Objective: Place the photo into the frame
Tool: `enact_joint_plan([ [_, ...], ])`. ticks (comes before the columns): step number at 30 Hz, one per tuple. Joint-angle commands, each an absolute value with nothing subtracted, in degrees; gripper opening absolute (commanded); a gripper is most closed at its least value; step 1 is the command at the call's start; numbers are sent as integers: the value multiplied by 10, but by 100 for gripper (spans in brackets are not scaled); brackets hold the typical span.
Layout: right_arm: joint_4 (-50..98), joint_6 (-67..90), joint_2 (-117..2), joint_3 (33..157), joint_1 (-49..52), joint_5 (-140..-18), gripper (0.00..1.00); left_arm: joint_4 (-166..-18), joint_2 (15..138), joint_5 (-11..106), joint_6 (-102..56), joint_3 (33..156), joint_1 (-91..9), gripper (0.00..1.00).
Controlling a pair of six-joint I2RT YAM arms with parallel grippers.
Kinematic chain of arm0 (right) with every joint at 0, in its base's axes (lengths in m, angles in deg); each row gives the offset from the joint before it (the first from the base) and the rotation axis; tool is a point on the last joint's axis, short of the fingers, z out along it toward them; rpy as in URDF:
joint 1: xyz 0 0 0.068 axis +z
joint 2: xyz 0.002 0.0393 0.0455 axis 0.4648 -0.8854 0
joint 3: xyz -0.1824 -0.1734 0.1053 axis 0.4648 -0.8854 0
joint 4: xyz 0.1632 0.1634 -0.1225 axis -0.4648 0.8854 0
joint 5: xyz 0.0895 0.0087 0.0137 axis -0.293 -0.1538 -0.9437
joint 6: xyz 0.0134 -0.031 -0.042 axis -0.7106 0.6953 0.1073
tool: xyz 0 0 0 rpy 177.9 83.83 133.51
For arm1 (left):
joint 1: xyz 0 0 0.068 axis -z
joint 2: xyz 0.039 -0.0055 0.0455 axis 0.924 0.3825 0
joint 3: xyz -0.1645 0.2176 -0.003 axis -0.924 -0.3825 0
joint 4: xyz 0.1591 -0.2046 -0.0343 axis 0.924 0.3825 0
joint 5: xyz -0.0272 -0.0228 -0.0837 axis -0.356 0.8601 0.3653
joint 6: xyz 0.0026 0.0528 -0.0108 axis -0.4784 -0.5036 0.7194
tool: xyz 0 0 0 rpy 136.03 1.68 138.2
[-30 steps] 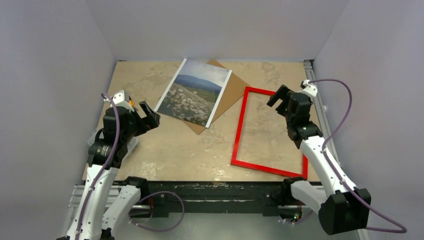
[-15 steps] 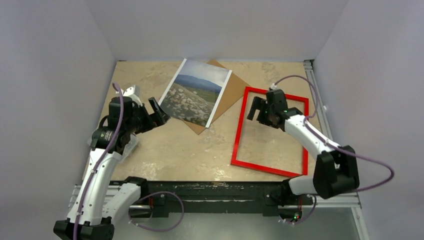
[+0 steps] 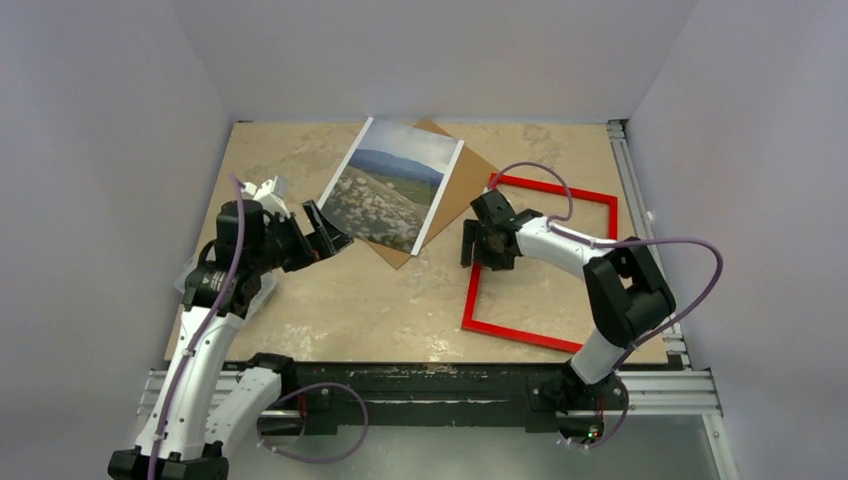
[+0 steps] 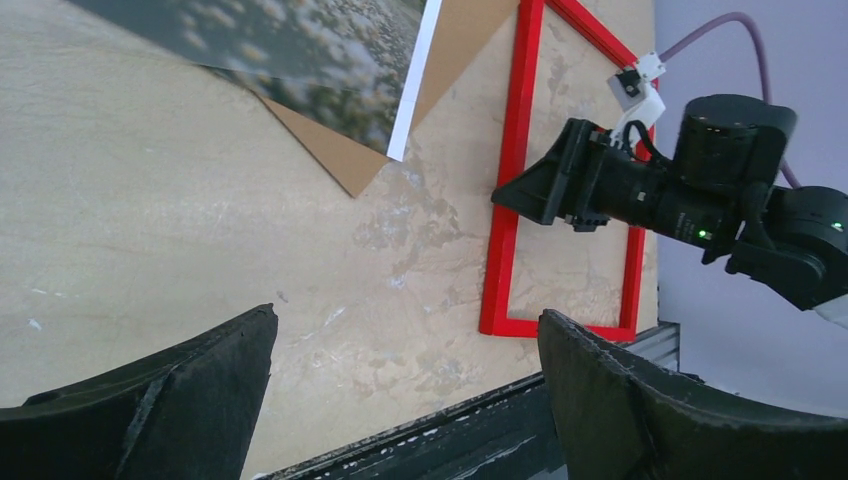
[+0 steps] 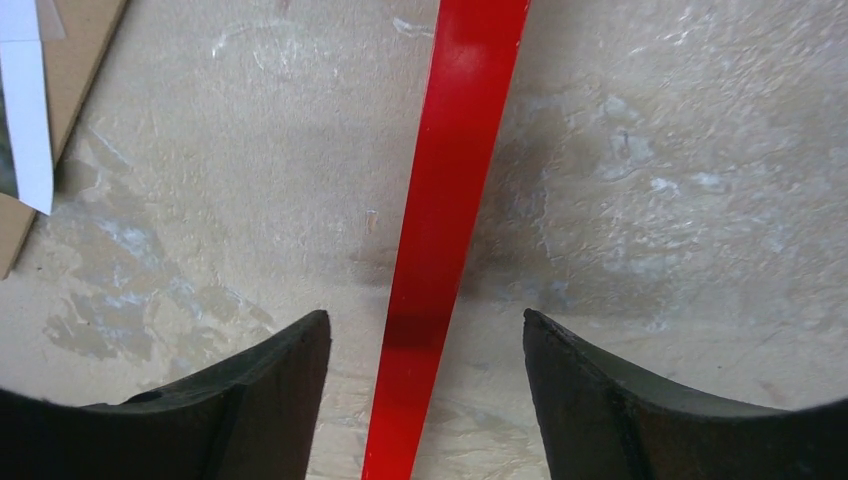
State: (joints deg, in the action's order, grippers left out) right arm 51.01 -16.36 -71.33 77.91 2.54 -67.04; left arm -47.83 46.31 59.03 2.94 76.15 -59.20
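At centre right of the top view, your right end effector point(image 3: 478, 245) straddles the left rail of the frame point(image 3: 471, 298).
Its jaws stand spread, clear of the thin glossy red strip; gripping it looks next, so close squarely. Your left end effector point(image 3: 325, 228), also spread, hovers beside the flat paper photo point(image 3: 390, 185), upper centre, on a brown board point(image 3: 468, 188).

The left rail of the frame point(image 5: 450, 180) is straddled by the right gripper point(image 5: 425, 325), with bare table point(image 5: 230, 180) left on both sides. The frame's top-left corner meets the brown board point(image 3: 455, 195).
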Motion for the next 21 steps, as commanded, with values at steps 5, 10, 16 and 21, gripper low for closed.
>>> enact_joint_plan([
  [5,505,-194,-738,783,79,-596,45,-497,447,634,38,765,-593,98],
  [10,499,-199,-719,770,82,-579,23,-491,444,640,37,769,-593,98],
  [16,505,-204,-662,768,81,-593,3,-496,427,658,33,761,-593,98],
  [21,521,-210,-610,803,82,-621,0,-533,429,695,43,750,-584,98],
])
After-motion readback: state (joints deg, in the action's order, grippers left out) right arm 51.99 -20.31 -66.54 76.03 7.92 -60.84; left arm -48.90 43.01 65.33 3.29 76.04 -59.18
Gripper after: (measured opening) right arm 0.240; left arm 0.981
